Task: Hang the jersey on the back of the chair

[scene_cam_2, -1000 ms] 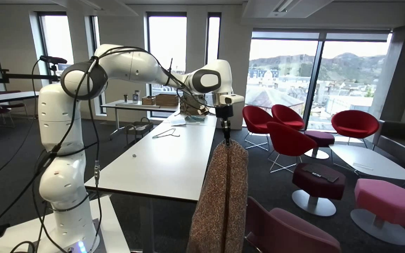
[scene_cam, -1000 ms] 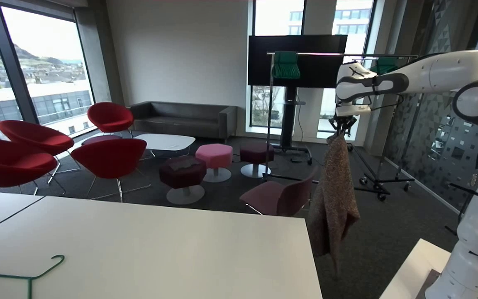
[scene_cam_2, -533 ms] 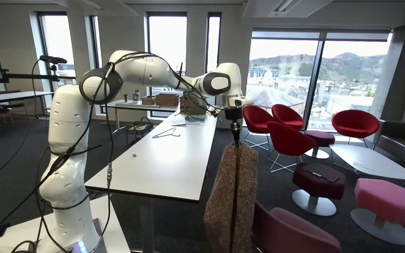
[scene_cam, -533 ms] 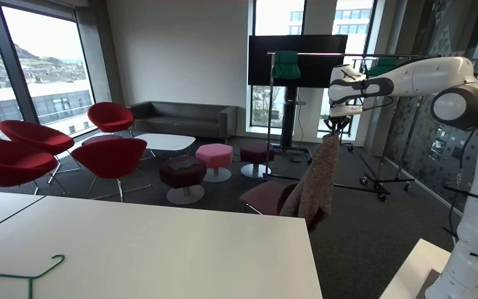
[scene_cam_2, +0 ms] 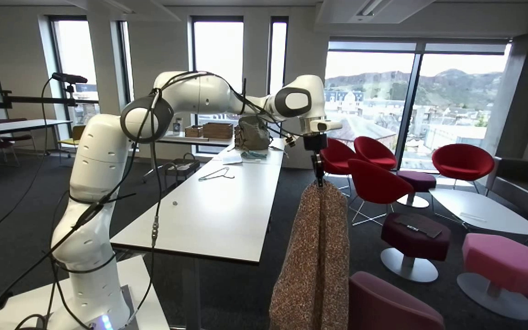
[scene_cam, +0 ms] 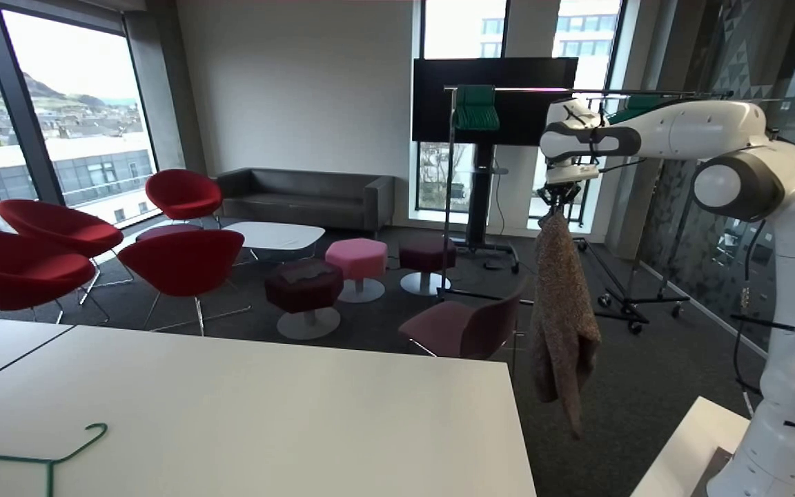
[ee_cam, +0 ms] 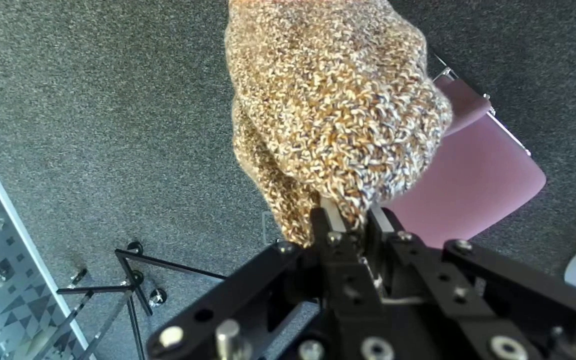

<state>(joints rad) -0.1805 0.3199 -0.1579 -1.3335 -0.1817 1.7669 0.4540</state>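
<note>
My gripper (scene_cam: 555, 206) is shut on the top of the jersey (scene_cam: 563, 310), a mottled brownish knit. It hangs full length, folded and loose, above the floor. In an exterior view it hangs just to the right of the back of the maroon chair (scene_cam: 493, 328), apart from it in the picture. In an exterior view the gripper (scene_cam_2: 320, 181) is above the jersey (scene_cam_2: 312, 256), which hides the chair back; part of the chair (scene_cam_2: 392, 302) shows beside it. In the wrist view the fingers (ee_cam: 353, 215) pinch the knit (ee_cam: 338, 100); the chair seat (ee_cam: 468, 180) lies below right.
A white table (scene_cam: 266, 407) stands beside the chair, its corner close to the chair back. A wheeled clothes rail (scene_cam: 450, 200) with green hangers stands behind. Stools (scene_cam_2: 415, 238) stand beyond the chair. A green hanger (scene_cam_2: 218, 174) lies on the table.
The arm has reached further out toward the chair, carrying the jersey. The jersey swung over toward the chair back half a second ago and has swung back to hang nearly straight. The grip is unchanged.
</note>
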